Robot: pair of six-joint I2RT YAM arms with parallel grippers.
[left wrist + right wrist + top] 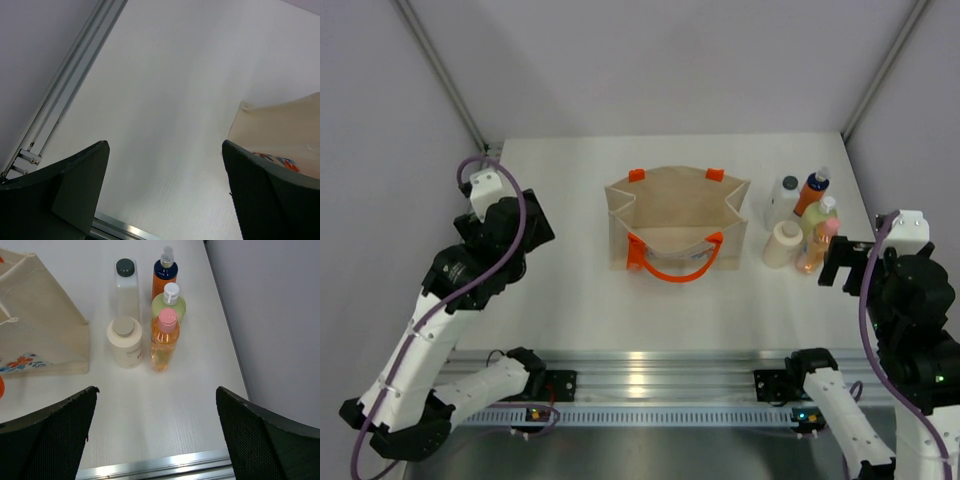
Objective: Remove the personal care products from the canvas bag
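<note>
The beige canvas bag [676, 222] with orange handles stands open mid-table; its inside looks empty. Five bottles stand to its right: white with dark cap [782, 199], orange with clear cap [811, 192], yellow-green with white cap [821, 222], cream cylinder [783, 243], amber with pink cap [813, 250]. All show in the right wrist view: white [126, 288], orange [164, 277], yellow-green [170, 304], cream [125, 342], amber [165, 340]. My right gripper [156, 415] is open and empty, near side of the bottles. My left gripper [165, 180] is open and empty, left of the bag [280, 127].
White table [570, 290] with an aluminium rail [650, 365] along its near edge. Grey walls close in at left, right and back. The bottles stand close to the table's right edge [227, 330].
</note>
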